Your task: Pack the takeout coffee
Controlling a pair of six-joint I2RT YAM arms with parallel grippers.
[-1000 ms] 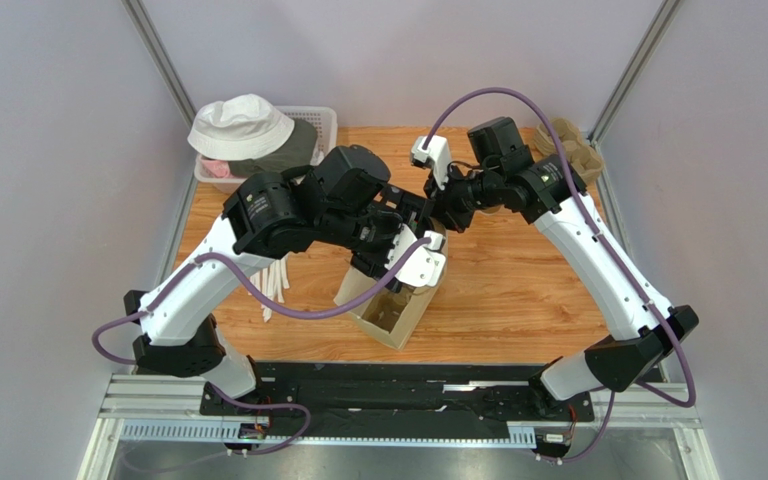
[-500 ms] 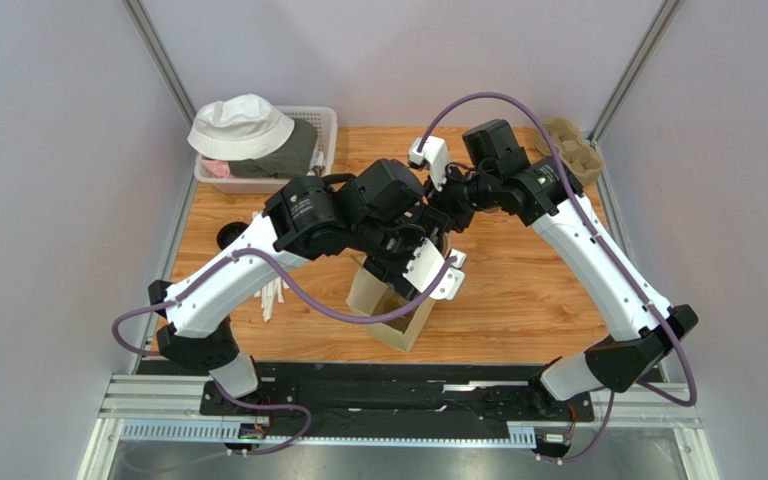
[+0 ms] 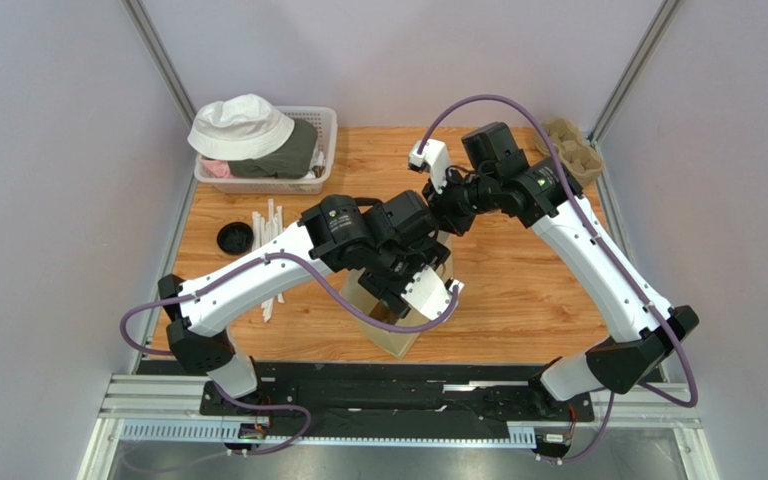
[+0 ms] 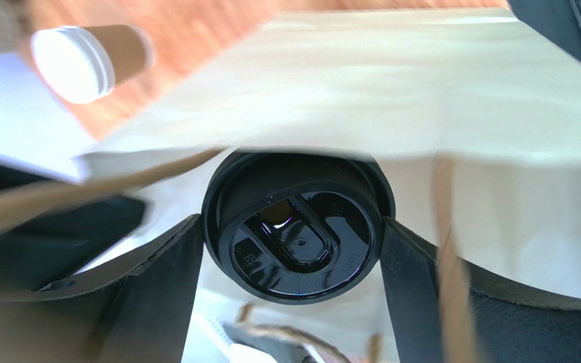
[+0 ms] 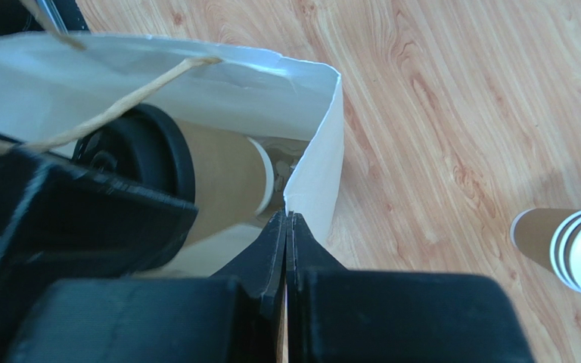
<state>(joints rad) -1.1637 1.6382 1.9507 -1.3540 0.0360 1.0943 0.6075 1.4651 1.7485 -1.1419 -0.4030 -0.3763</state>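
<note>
The takeout coffee, a tan paper cup [image 5: 222, 181] with a black lid [image 4: 297, 231], hangs upright inside the mouth of the brown paper bag [image 3: 390, 325]. My left gripper [image 4: 293, 227] is shut on the cup just below the lid, reaching into the bag's white inside [image 4: 392, 91]. My left arm hides the cup in the top view. My right gripper [image 5: 287, 219] is shut on the bag's rim [image 5: 324, 144] and holds it open; it also shows in the top view [image 3: 445, 218].
A second cup with a white lid [image 5: 566, 242] lies on the table beside the bag; it also shows in the left wrist view [image 4: 82, 57]. A flat black disc [image 3: 233, 238] and white sticks [image 3: 270, 250] lie left. A basket with hats [image 3: 258, 140] stands back left, a pulp tray [image 3: 573, 145] back right.
My left arm has lowered the cup into the bag's mouth. The black disc is uncovered. My right gripper has kept its hold on the rim.
</note>
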